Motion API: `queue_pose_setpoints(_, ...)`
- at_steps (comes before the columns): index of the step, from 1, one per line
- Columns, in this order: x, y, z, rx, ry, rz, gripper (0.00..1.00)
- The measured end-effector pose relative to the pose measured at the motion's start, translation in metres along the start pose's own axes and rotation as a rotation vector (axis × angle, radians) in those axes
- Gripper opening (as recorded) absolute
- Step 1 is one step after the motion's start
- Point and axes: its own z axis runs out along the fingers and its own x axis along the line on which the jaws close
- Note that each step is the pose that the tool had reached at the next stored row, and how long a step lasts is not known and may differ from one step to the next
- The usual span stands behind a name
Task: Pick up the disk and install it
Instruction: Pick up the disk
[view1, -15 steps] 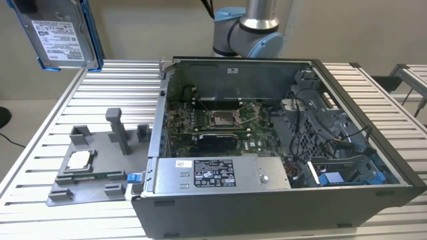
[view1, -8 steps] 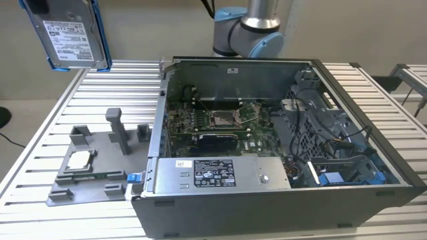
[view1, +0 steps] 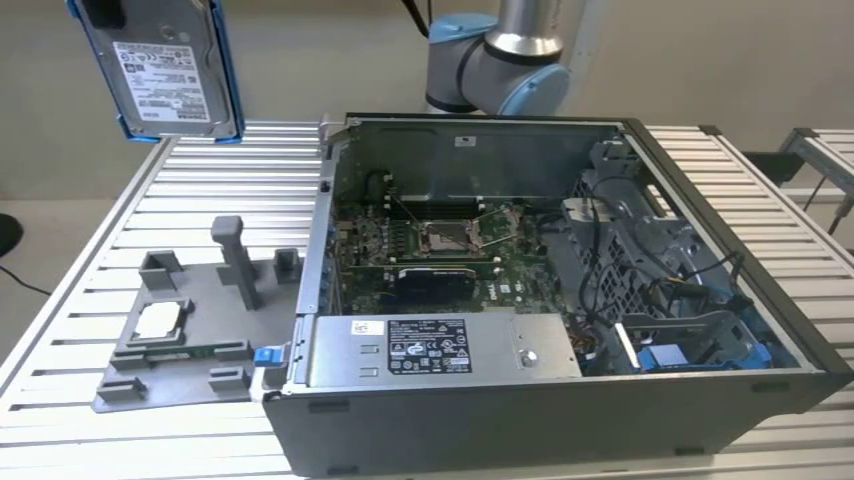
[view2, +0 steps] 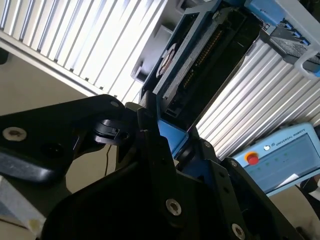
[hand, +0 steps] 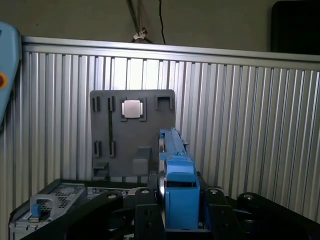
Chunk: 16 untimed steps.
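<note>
The disk (view1: 167, 75), silver-grey with a white label and a blue carrier frame, hangs upright in the air at the exterior view's upper left. It is above the ribbed metal desk (view1: 214, 190) and well apart from the open computer case (view1: 534, 410). In the first wrist view the gripper (hand: 179, 202) has its black fingers (hand: 144, 210) pinching the disk's blue edge from both sides. A grey fixture plate (view1: 187, 385) lies on the desk just beside the case, with a small square chip (view1: 162, 320) seated in it.

Robotics lab — slatted aluminium bench (view1: 200, 190), opened computer case (view1: 534, 420), robot arm (view1: 514, 60)
</note>
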Motion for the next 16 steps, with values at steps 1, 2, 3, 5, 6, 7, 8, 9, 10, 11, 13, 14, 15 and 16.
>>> queue_pose_setpoints(1, 0.0001, -0.0028, 0.0, -0.0004, 0.0, 0.0, 0.0)
queue_pose_setpoints(2, 0.0002, -0.0055, -0.0001, -0.0009, 0.0, 0.0, 0.0)
queue_pose_setpoints(3, 0.0004, -0.0082, -0.0001, -0.0012, 0.0, 0.0, 0.0)
queue_pose_setpoints(5, 0.0006, -0.0136, -0.0001, -0.0019, -0.0001, 0.0, 0.0)
queue_pose_setpoints(6, 0.0007, -0.0161, -0.0002, -0.0023, -0.0001, 0.0, 0.0)
queue_pose_setpoints(7, 0.0008, -0.0186, -0.0001, -0.0026, -0.0001, 0.0, 0.0)
queue_pose_setpoints(8, 0.0009, -0.0212, -0.0002, -0.0029, -0.0001, 0.0, 0.0)
queue_pose_setpoints(9, 0.001, -0.0238, -0.0003, -0.0034, -0.0001, 0.0, 0.0)
queue_pose_setpoints(10, 0.0011, -0.0264, -0.0003, -0.0037, -0.0001, 0.0, 0.0)
queue_pose_setpoints(11, 0.0013, -0.0288, -0.0003, -0.0039, -0.0001, 0.0, 0.0)
queue_pose_setpoints(13, 0.0015, -0.0337, -0.0003, -0.0045, -0.0002, 0.0, 0.0)
queue_pose_setpoints(14, 0.0016, -0.0364, -0.0003, -0.005, -0.0002, 0.0, 0.0)
queue_pose_setpoints(15, 0.0017, -0.0391, -0.0003, -0.0053, -0.0002, 0.0, 0.0)
queue_pose_setpoints(16, 0.0018, -0.0417, -0.0004, -0.0056, -0.0003, 0.0, 0.0)
